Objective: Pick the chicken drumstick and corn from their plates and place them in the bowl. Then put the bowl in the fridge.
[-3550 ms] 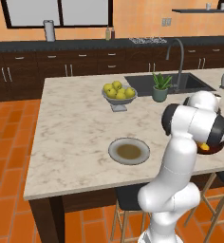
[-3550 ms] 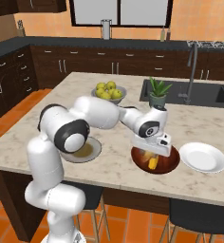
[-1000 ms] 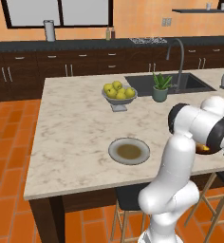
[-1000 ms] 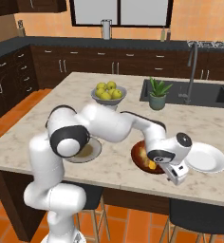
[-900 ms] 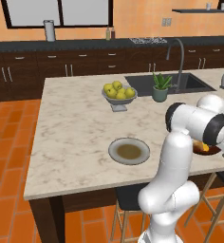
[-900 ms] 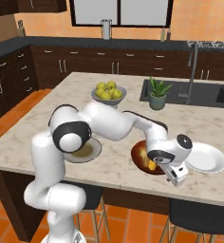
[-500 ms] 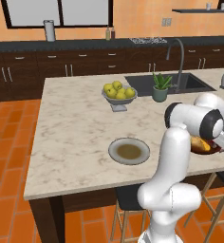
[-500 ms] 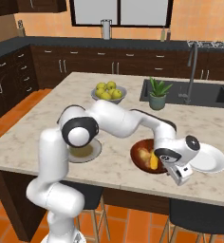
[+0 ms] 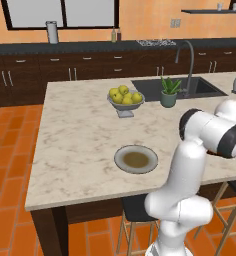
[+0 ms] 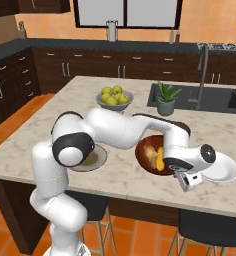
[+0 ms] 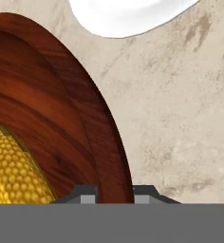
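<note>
Straddling the rim of the wooden bowl (image 11: pixel 61 109) with one fingertip each side, claw (image 11: pixel 115 193) partly open, corn (image 11: pixel 16 166) and drumstick (image 10: pixel 151 152) lying inside, white plate (image 10: pixel 222 167) just beside on the desk (image 10: pixel 115 175)

A grey footed fruit bowl (image 9: pixel 125 103) of yellow-green fruit stands on the marble island counter (image 9: pixel 80 135) near a potted plant (image 9: pixel 169 92) beside the sink (image 9: pixel 177 87).
</note>
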